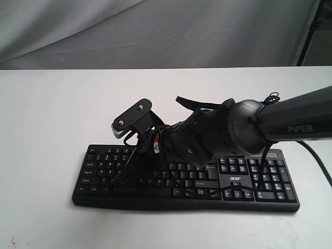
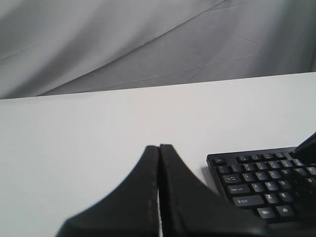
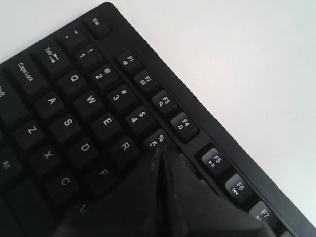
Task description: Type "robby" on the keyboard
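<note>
Here, the keyboard (image 1: 236, 180) lies at the surface's (image 1: 46, 129) 6 o'clock. Right end effector (image 3: 160, 152), clenched empty like the left end effector (image 2: 159, 148), points between 5 (image 3: 157, 139) and R (image 3: 125, 146); it may mis-key.

A white counter (image 1: 52, 114) fills the near and middle of the scene. It is matte and plain, and its far edge runs straight from left to right. Behind that edge hangs a grey cloth (image 1: 155, 31), loosely draped, with long soft folds slanting across it. At the far right a thin dark pole (image 1: 309, 31) leans in front of the cloth. At the counter's near left corner sit a few tiny dark specks (image 1: 10, 241) — too small to identify.
</note>
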### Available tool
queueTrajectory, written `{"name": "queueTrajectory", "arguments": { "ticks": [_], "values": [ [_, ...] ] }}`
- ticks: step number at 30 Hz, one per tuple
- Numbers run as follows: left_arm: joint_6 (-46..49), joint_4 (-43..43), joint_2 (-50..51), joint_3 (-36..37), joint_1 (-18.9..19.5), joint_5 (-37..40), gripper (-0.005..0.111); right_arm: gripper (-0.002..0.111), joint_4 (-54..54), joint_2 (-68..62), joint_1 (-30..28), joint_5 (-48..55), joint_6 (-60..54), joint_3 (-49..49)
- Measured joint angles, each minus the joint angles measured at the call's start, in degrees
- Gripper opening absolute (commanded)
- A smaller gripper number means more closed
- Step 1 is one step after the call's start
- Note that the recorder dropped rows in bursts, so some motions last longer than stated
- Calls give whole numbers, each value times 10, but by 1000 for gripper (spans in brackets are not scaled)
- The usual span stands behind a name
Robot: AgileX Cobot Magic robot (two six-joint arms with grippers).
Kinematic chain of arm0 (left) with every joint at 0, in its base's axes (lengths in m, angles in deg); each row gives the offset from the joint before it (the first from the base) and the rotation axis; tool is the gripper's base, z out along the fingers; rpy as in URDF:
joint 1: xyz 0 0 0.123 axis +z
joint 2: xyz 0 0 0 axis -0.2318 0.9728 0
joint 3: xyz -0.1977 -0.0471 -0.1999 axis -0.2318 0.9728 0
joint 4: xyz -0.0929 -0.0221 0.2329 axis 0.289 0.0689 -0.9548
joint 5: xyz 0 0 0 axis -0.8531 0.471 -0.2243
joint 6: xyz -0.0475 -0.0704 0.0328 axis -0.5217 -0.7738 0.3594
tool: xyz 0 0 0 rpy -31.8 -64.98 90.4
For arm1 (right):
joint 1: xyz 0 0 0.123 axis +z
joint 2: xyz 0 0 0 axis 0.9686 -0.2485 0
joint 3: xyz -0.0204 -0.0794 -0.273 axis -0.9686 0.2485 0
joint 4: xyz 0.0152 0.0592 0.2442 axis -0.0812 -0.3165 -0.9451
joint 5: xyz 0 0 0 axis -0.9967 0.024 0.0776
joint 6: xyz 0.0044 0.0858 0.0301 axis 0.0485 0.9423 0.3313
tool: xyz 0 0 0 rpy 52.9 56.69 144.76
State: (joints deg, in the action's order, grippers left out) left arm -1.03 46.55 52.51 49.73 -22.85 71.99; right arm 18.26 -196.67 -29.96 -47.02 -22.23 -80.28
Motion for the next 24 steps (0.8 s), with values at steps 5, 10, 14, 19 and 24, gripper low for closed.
{"name": "queueTrajectory", "arguments": {
  "ticks": [5, 10, 14, 19, 24],
  "values": [
    [0, 0, 0, 0, 0, 0, 0, 0, 0, 0, -1, 5, -1, 8],
    [0, 0, 0, 0, 0, 0, 0, 0, 0, -1, -6, 5, -1, 17],
    [0, 0, 0, 0, 0, 0, 0, 0, 0, -1, -7, 4, -1, 17],
    [0, 0, 0, 0, 0, 0, 0, 0, 0, -1, -7, 0, -1, 17],
    [0, 0, 0, 0, 0, 0, 0, 0, 0, -6, -7, -4, -1, 17]
  ]
}}
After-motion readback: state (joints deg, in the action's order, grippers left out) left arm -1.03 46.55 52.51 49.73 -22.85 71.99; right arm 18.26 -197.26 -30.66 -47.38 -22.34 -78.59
